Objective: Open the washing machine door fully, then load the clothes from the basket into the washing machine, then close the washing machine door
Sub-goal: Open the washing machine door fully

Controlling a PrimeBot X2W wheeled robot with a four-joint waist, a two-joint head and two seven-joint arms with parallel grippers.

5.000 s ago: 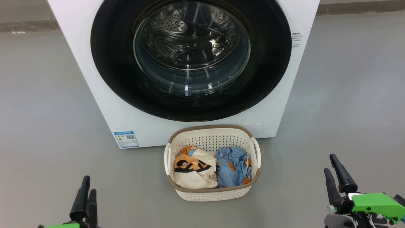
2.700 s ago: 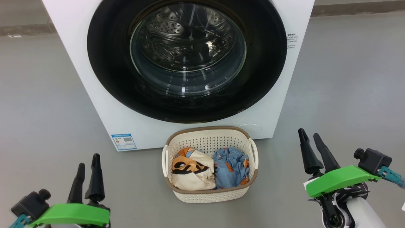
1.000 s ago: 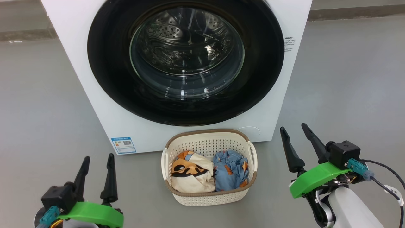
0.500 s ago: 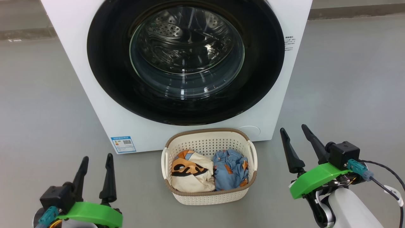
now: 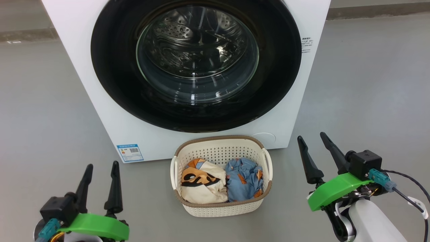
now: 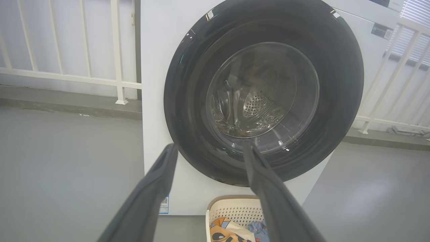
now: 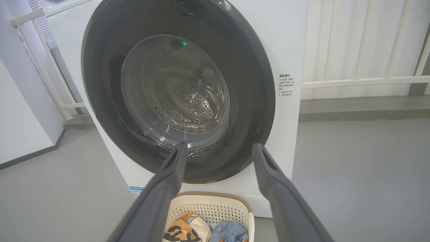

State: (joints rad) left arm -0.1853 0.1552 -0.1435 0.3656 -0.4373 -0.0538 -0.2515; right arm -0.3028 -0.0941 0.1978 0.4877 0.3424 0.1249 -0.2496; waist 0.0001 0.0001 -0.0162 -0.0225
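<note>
Lifted since earlier, my left gripper and right gripper are hovering spread wide, empty; I'm fearing them skidding off the glossy round black door, seemingly latched flush.

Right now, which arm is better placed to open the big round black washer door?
Probably the right. The right gripper, open and empty, looks nearer the shut round glossy black door than the left gripper. Its handle side is unclear.

A bare laundry corner (balcony-like, perhaps): white washing machine on smooth grey floor, white railings behind.
</note>
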